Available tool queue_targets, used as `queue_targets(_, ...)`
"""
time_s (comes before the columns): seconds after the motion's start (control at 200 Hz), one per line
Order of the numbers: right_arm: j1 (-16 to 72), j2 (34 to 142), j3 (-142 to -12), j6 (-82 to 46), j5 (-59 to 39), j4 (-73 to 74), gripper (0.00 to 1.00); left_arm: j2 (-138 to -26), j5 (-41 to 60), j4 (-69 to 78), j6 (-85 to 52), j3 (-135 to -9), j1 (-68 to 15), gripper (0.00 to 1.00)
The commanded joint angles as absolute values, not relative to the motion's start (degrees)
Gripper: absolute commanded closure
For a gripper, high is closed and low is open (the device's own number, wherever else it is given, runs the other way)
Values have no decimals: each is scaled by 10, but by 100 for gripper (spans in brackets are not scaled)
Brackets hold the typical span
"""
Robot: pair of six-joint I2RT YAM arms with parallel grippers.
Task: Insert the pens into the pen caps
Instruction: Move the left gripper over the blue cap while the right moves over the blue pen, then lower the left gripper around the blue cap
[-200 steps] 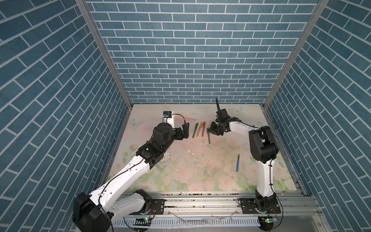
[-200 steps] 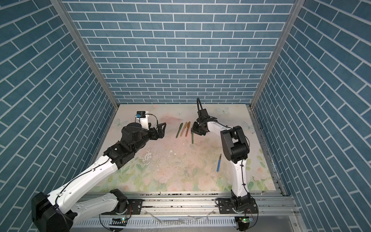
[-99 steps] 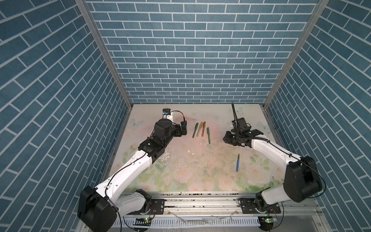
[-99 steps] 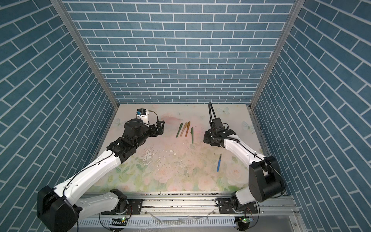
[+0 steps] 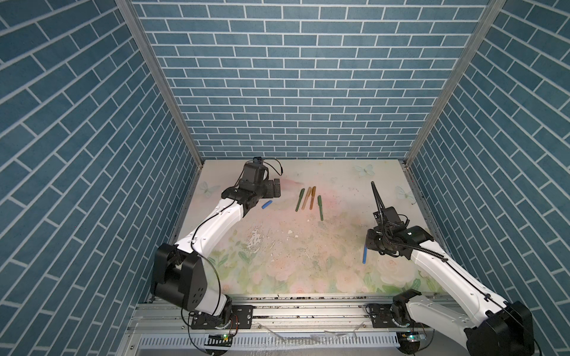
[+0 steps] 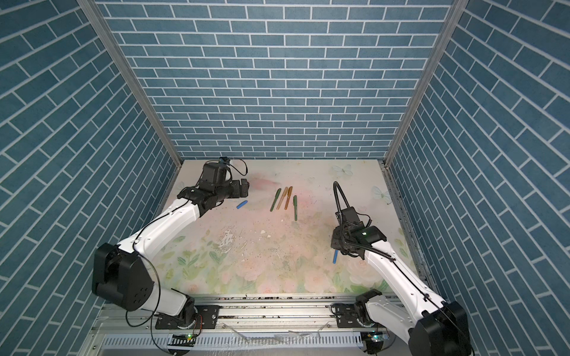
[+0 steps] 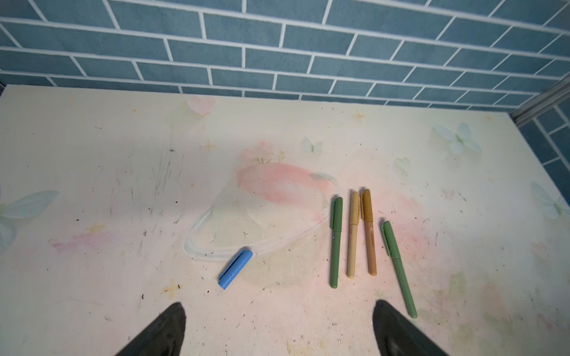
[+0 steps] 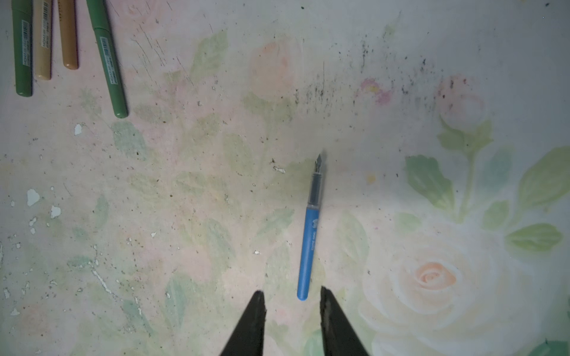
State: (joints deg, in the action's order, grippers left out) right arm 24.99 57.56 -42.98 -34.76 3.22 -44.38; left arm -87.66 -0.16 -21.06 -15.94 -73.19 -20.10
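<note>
Four pens lie capped in a loose row at the back of the floral table (image 5: 277, 262) in both top views: a green pen (image 5: 300, 199), a tan pen (image 5: 306, 198), an amber-brown pen (image 5: 312, 197) and, just beside them and set a touch nearer, a second green pen (image 5: 320, 208). Over on the left, the left gripper (image 5: 277, 188) hangs near the back wall. The blue cap (image 5: 267, 204) lies loose on the table just in front of it, well apart from the row. On the right, the right gripper (image 6: 334, 243) sits over the blue pen (image 6: 335, 256), hiding its far end; only the near part of the barrel shows.

Now the left wrist view. The left gripper (image 7: 279, 305) has its fingers (image 7: 172, 326) spread wide and nothing between them. The blue cap (image 7: 235, 268) lies slantwise on the table ahead of one finger, clear of both. All four capped pens lie side by side beyond the other finger.

Across to the right wrist view: the right gripper (image 8: 291, 291) is parted only a little and grips nothing. The blue pen (image 8: 310, 234) lies flat on the table, uncapped, with its dark nib pointing away from the fingers. Its blunt end lies between the two fingertips (image 8: 257, 308), with a gap showing on each side. The blunt ends of the four capped pens show at one corner.
</note>
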Motion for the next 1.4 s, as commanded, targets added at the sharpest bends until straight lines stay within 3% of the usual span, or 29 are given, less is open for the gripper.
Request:
queue_targets(0.0, 249, 547, -419, -368, 30, -478, 67, -920, 51, -321, -117, -778, -180, 5)
queue_targets(0.13, 249, 538, -408, -369, 28, -476, 67, -968, 95, -354, -115, -801, -156, 9)
queue_targets(0.575, 248, 527, -388, -372, 2, -407, 67, -1144, 58, -464, -26, -917, -151, 24)
queue_targets(0.655, 248, 516, -381, -372, 3, -403, 67, -1171, 47, -481, -2, -956, -151, 31)
queue_targets(0.98, 248, 484, -368, -374, 6, -412, 67, -1269, 29, -535, 48, -1063, -152, 38)
queue_targets(1.395, 248, 483, -364, -376, 3, -406, 67, -1296, 33, -509, 41, -1036, -158, 51)
